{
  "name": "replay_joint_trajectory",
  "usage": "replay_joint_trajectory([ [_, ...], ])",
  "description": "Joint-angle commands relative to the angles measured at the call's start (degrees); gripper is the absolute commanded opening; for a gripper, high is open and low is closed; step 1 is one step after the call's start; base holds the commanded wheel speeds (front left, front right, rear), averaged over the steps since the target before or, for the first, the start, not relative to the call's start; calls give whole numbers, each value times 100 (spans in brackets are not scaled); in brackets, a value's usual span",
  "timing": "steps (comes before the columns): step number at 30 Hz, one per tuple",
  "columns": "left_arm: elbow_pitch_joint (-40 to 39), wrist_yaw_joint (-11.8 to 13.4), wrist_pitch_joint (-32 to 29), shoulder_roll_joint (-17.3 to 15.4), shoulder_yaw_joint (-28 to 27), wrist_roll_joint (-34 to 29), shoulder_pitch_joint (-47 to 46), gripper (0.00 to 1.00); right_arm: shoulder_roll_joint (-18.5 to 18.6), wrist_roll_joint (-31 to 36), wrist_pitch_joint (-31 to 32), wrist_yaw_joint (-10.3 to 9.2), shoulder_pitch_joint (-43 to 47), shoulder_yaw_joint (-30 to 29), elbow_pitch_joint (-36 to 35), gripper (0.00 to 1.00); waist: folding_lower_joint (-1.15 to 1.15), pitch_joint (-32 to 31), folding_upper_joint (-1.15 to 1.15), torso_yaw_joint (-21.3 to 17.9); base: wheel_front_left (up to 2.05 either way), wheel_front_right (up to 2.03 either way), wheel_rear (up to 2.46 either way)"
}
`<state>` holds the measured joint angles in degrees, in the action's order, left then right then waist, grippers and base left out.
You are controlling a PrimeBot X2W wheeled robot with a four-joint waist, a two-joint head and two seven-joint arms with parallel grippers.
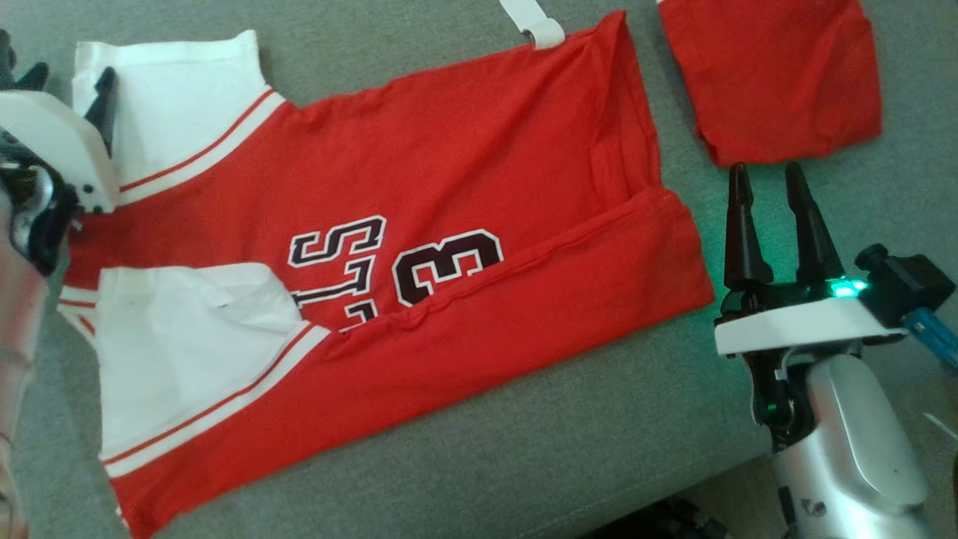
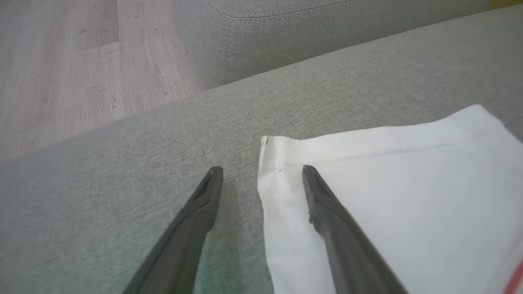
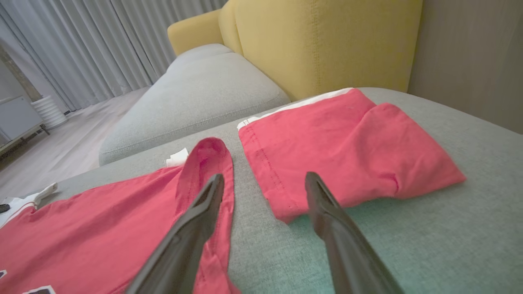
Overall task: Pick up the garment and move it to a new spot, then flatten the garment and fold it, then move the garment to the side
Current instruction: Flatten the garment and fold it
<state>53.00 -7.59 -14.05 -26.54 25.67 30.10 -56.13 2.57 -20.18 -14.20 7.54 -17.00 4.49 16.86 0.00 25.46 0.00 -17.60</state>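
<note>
The garment, a red jersey with white sleeves, lies spread across the middle of the grey sofa seat. Its near long side is turned over onto the body and covers part of the printed number. It looks like thin, limp knit: light, with no stiffness, and likely to drag and wrinkle on the seat's weave. It is probably best pinched at hems and corners, both ends together, rather than mid-cloth.

The left claw is at the jersey's left end, its fingers spread apart and holding nothing. It straddles the outer corner of the far white sleeve, with one finger over cloth and the other over bare seat.

The right claw, also wide apart and empty, stands just beside the hem at the right end. It points into the gap between the jersey and a folded red garment near the seat's far right corner.
</note>
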Motion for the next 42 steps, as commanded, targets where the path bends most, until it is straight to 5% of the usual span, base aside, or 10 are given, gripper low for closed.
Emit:
replay_joint_trajectory([
  [1, -77, 11, 13, -309, -98, 22, -292, 100, 31, -46, -62, -5, -75, 118, -144, 100, 0, 43, 0, -51, 0, 0, 0],
  [7, 233, 10, -234, -276, 89, 223, -463, 100, 31, -83, -74, -5, -101, 75, -196, 100, 0, 138, 0, -106, 0, 0, 0],
  [8, 239, 10, -320, -250, 158, 289, -458, 94, 31, -76, -76, -5, -95, 61, -204, 100, 0, 139, 0, -104, 0, 0, 0],
  [9, 239, 10, -371, -235, 187, 389, -456, 0, 31, -67, -76, -5, -91, 40, -210, 100, 0, 138, 0, -97, 0, 0, 0],
  [15, 53, 10, -225, -211, 492, 685, -417, 0, 31, 94, -78, -5, -89, -195, -264, 100, 0, 13, 0, 108, 0, 0, 0],
  [22, -340, 10, 737, -110, 731, 821, -309, 0, 31, 568, 78, -5, -124, -423, -359, 100, 0, -353, 0, 579, 0, 0, 0],
  [33, -1367, 54, 1858, 46, 958, 779, 180, 0, 31, 1404, 1390, -5, -542, -655, -662, 100, 0, -723, 0, 1453, 0, 0, 0],
  [42, -2750, 368, 1907, 179, 1202, 750, 995, 0, 627, 1889, 2719, -5, -1669, -427, 610, 100, 0, -746, 0, 2071, 0, 0, 0],
])
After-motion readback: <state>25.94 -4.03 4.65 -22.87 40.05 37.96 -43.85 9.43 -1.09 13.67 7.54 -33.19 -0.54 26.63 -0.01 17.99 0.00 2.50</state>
